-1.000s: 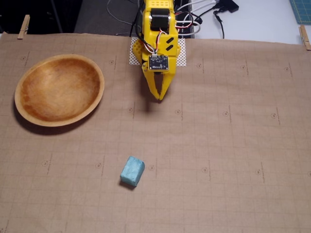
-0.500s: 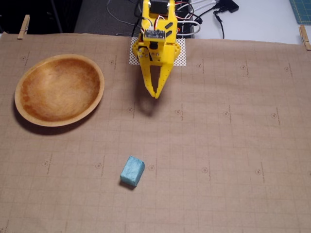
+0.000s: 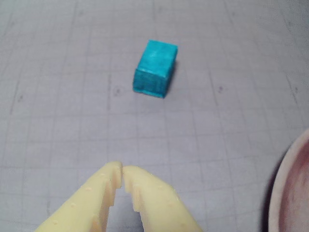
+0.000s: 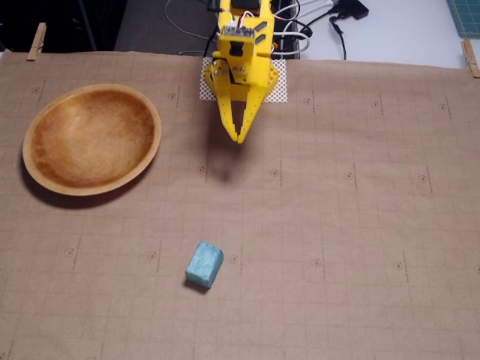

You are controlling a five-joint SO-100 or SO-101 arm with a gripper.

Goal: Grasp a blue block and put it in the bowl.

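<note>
The blue block (image 4: 204,264) lies on the brown gridded paper near the front of the fixed view, alone. In the wrist view the blue block (image 3: 155,68) sits ahead of the fingertips, well apart from them. My yellow gripper (image 4: 239,138) hangs near the arm's base at the back, far from the block, its fingertips touching and nothing between them. The same gripper (image 3: 122,172) enters the wrist view from the bottom edge, shut. The wooden bowl (image 4: 46,177) rests at the left of the fixed view; only the bowl's rim (image 3: 284,193) shows at the wrist view's right edge.
Brown gridded paper (image 4: 337,225) covers the table, held by wooden clothespins (image 4: 36,41) at the back corners. Cables (image 4: 315,22) and the arm's base on a white mesh pad (image 4: 281,86) lie at the back edge.
The arm has lifted and tilted forward, so the shut fingertips drew slightly back toward the base. Block and bowl have not moved.
</note>
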